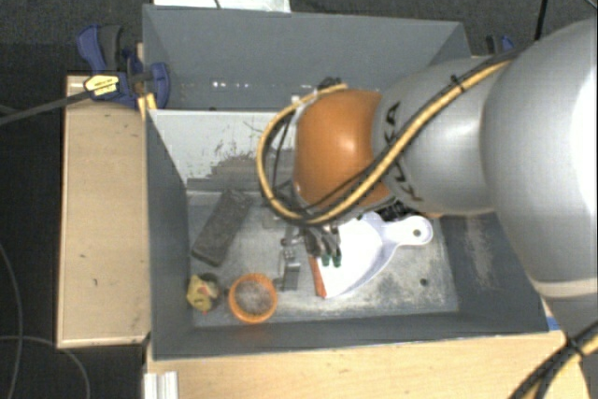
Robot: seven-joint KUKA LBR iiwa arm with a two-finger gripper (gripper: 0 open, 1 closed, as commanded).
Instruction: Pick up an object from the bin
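At bin [173, 201] centre | hand [301, 264] | white scoop [363, 255] just beside it, view-right | grip: cannot tell

One camera hangs above the grey metal bin [308, 51] and looks down into it at a tilt, not straight overhead. The bin's back wall shows as a broad face beyond the gripper [306, 262], while the wall on the camera's side of the gripper is a narrower band. The whole bin floor falls within the view, with some of the surroundings outside the rim on the side away from the arm [523, 163]. The arm comes in from the right and passes close under the lens, so it looms large. Its orange wrist cover [336, 149] sits just above the gripper and hides the floor behind it.
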